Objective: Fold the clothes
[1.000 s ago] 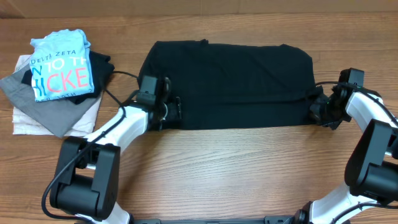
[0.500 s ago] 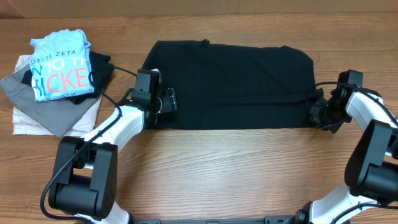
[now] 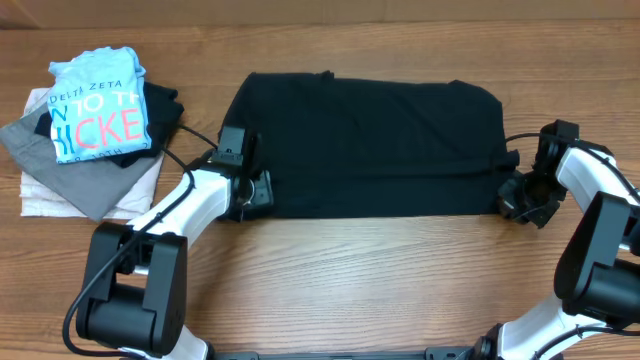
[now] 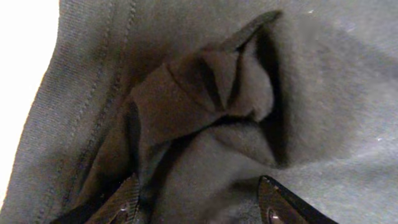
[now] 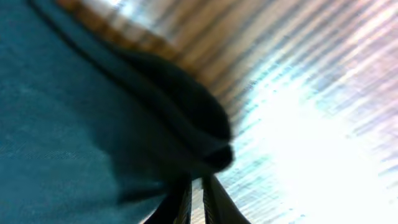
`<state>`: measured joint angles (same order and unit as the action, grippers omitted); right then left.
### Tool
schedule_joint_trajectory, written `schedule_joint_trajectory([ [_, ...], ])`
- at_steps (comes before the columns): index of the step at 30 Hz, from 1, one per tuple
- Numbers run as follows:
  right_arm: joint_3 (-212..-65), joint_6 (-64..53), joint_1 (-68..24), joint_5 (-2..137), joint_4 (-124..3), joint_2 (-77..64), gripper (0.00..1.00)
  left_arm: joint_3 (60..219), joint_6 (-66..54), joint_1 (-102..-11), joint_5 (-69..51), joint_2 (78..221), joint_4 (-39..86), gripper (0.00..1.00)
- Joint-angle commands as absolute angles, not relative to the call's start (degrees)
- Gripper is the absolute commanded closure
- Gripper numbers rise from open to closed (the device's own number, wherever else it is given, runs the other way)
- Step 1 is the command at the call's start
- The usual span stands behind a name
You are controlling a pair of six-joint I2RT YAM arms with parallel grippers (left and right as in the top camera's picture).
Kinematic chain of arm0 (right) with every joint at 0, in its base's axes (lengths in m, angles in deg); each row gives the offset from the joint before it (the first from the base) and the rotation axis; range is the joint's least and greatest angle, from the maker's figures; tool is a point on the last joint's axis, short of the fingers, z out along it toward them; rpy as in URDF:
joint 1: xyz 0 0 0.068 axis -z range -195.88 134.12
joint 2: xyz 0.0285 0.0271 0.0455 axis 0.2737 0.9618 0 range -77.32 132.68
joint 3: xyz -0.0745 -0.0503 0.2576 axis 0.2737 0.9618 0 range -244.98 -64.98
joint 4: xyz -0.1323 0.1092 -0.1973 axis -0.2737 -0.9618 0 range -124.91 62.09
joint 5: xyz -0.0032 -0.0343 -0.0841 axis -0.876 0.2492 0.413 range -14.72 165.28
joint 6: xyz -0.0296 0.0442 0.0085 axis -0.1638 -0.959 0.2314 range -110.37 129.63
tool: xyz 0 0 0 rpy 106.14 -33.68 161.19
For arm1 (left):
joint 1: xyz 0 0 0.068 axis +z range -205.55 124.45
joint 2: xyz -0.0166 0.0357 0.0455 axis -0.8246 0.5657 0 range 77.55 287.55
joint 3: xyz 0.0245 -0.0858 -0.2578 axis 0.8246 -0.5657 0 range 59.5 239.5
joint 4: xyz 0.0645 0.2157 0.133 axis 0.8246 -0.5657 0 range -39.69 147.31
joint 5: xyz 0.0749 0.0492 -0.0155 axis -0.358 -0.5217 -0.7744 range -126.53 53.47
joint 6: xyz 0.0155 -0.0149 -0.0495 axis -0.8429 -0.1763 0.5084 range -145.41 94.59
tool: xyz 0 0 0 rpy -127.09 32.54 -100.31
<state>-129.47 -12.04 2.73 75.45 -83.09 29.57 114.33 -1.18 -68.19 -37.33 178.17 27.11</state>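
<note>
A black garment (image 3: pixel 370 140) lies flat in a wide rectangle across the middle of the wooden table. My left gripper (image 3: pixel 252 192) is at its front left corner. In the left wrist view the fingers (image 4: pixel 199 190) are wide apart over a bunched fold of the dark cloth (image 4: pixel 205 93). My right gripper (image 3: pixel 520 195) is at the front right corner. In the right wrist view its fingers (image 5: pixel 196 183) are almost together, with the rolled edge of the cloth (image 5: pixel 62 124) at their tips.
A stack of folded clothes (image 3: pixel 95 115) with a light blue printed shirt on top lies at the far left, on grey and white pieces. Bare wood (image 3: pixel 380 280) runs along the front of the table. A cable loops beside the left arm.
Both grippers have moved toward the table's front edge, the left one also leftward. The garment's near edge has shifted a little toward the front with them.
</note>
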Motion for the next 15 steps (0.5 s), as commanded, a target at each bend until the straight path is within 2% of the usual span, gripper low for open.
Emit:
schedule_joint_trajectory([
  [1, -129.0, -13.2, 2.6, 78.3, -84.4, 29.7, 0.89, 112.3, -0.6, -67.9, -38.6, 179.0, 23.4, 0.36],
  [11, -129.0, -14.4, 4.0, 78.2, -88.7, 29.5, 0.93, 112.3, -1.1, -67.9, -41.4, 172.9, 14.0, 0.36],
  [13, -129.0, -14.4, 4.0, 77.3, -88.1, 29.1, 0.93, 112.4, -1.7, -67.9, -41.4, 171.0, 14.1, 0.33],
  [15, -129.2, -10.3, 3.9, 71.3, -85.4, 28.3, 0.9, 112.4, -1.7, -67.9, -41.4, 169.1, 15.5, 0.25],
])
